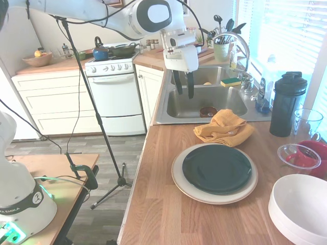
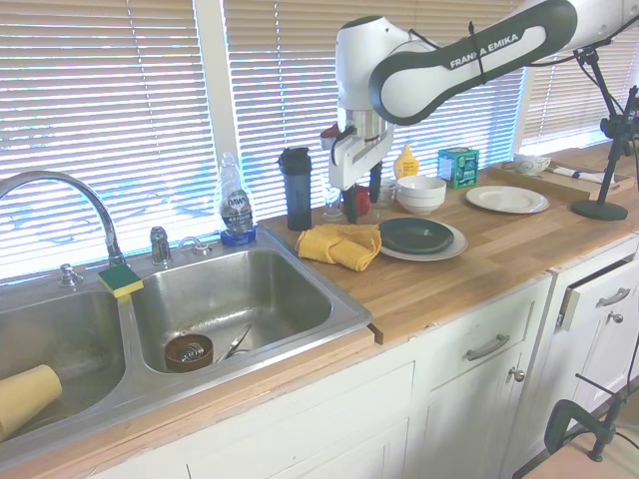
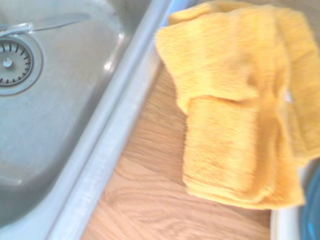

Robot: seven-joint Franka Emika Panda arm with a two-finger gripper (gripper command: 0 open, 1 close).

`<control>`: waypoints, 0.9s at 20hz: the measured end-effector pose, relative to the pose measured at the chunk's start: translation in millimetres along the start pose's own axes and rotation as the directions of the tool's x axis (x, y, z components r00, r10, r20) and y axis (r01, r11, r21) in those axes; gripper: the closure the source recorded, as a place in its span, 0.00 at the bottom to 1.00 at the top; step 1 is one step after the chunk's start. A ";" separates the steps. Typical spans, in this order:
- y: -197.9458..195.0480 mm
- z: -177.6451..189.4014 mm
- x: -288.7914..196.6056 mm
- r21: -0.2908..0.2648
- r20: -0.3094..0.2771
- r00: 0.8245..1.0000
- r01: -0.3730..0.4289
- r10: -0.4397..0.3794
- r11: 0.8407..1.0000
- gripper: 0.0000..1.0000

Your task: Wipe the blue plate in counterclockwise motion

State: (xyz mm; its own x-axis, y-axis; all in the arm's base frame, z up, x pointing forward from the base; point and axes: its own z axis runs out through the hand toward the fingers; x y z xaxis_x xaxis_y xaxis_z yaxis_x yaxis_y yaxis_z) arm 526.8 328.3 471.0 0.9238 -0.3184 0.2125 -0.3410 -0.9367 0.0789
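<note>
The blue plate [image 1: 217, 168] [image 2: 414, 235] is dark teal and glossy and lies on a larger cream plate [image 1: 179, 181] [image 2: 454, 245] on the wooden counter. A crumpled yellow cloth [image 1: 225, 127] [image 2: 339, 244] [image 3: 240, 110] lies between the plates and the sink. My gripper [image 1: 185, 95] [image 2: 361, 200] hangs open and empty well above the counter, over the sink edge near the cloth. The wrist view looks down on the cloth, with a sliver of the blue plate [image 3: 314, 207] at the edge.
A steel sink [image 1: 204, 99] [image 2: 240, 299] borders the cloth. A black bottle [image 1: 287, 104], a glass bowl [image 1: 299, 155] and stacked white bowls [image 1: 301, 209] stand around the plates. A sponge [image 1: 231, 80] sits by the tap. The counter's front edge runs close to the plates.
</note>
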 end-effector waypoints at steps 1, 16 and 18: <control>-5.4 5.3 1.6 -0.005 0.001 1.000 0.003 -0.003 1.000 0.00; -69.3 92.5 11.3 -0.117 0.008 1.000 0.004 -0.003 0.993 0.00; -74.3 101.1 14.0 -0.131 -0.007 1.000 -0.012 0.011 0.991 0.00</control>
State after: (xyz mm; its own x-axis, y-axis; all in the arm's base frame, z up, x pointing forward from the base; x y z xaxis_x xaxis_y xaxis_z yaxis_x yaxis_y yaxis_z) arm 582.7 378.8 369.6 0.9188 -0.3278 0.2201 -0.3718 -0.9058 0.2034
